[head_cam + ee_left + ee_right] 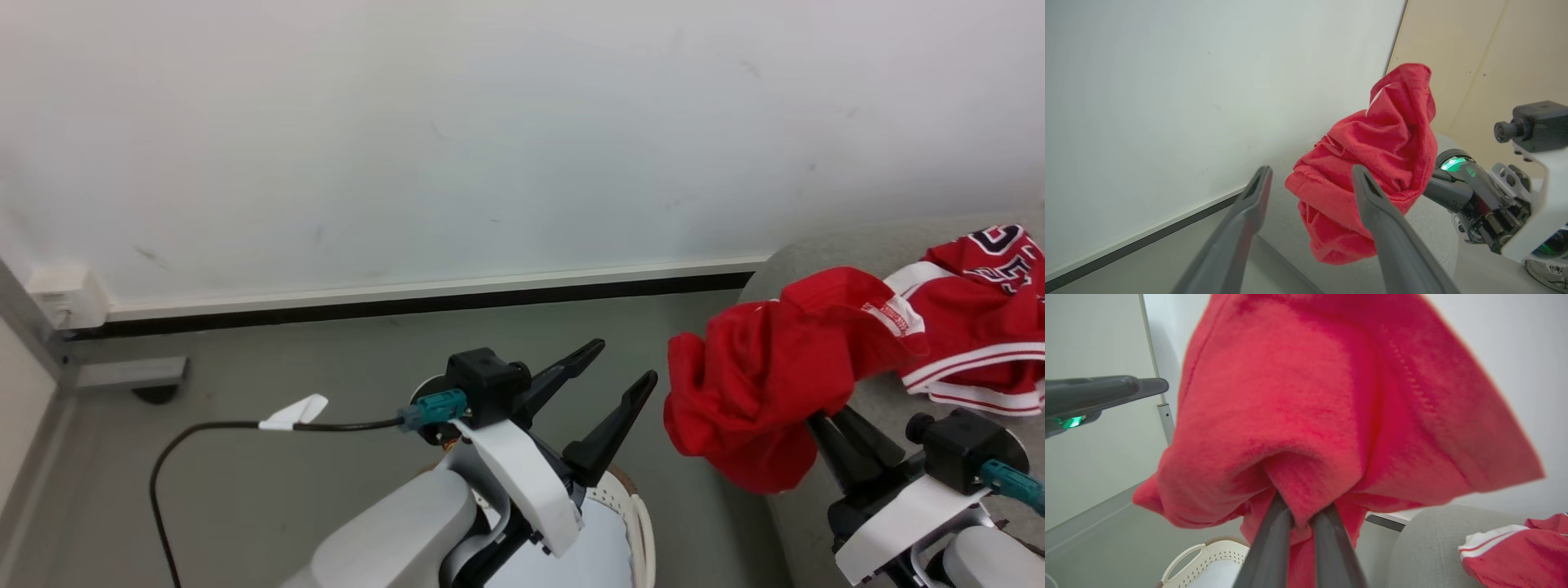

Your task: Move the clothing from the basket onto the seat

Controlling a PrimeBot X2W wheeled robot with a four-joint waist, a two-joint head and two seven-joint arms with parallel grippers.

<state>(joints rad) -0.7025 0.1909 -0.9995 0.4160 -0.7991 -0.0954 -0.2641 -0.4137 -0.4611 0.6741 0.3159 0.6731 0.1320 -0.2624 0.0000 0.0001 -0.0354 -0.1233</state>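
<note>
Red garment [1372, 163] beyond spread left tool [1311, 171]

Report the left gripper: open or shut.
Open. The left gripper has its fingers spread wide, holding nothing; the red garment hangs clear of them.

Plain indoor room, home-like: bare white wall [490, 122], grey sofa [1425, 547]; laundry basket [1216, 555].

The red garment [1306, 396] is soft, dull cloth with a slightly fuzzy face and stitched seams, and the sofa [1425, 539] is grey woven cloth that looks a bit rough. The basket [1220, 552] is smooth cream plastic with little holes. The left gripper [1310, 170] has dark, dull, smooth fingers [1388, 228] that look like plastic, and the wall [490, 122] is pale, smooth and matt.
</note>
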